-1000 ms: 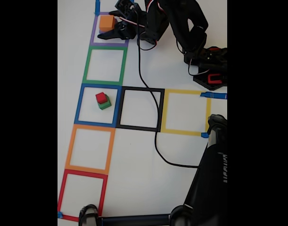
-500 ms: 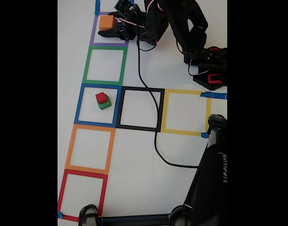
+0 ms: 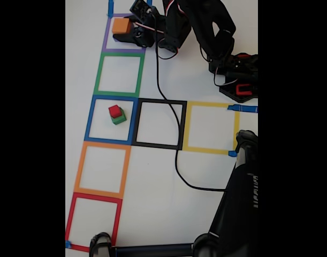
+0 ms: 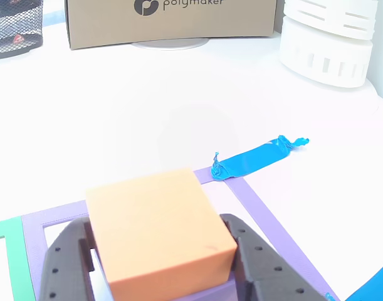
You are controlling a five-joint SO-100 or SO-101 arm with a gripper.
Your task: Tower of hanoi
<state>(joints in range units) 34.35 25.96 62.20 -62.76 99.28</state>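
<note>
- Nearest in the other view: gripper closed around the orange cube, one dark perforated finger flat against each side face, the cube clearly held between them.
- Cube sitting over the purple square, one corner of the tape outline passing just behind and to the right of it; whether resting on the table or lifted slightly clear, hard to tell from either view.
- Look of the cube: matte, plain orange, sharp-edged, with a slightly soft, foam-like surface; top face broad and level, tilted a little toward the camera.
- Risk here, as a judgement: fingers gripping low on the sides, so a quick lift or swing could let the block pivot or slide out; too hard a squeeze on a soft block could deform it and spoil a clean stack.
- Further risk: black cable trailing from the arm across the table and over the black square, liable to drag across the marked squares and nudge the small stack during a carry.
- In the fixed view, same gripper at the top of the column of taped squares, orange cube inside the purple one.
- Farther down that column: green square empty, then blue square holding a red cube stacked on a green cube, well apart from the gripper.
- Placement onto that small stack likely to topple it if lowered off-centre, the orange block looking larger than the red one.
- Farthest back in the other view: cardboard box and a white slotted cylinder.
</note>
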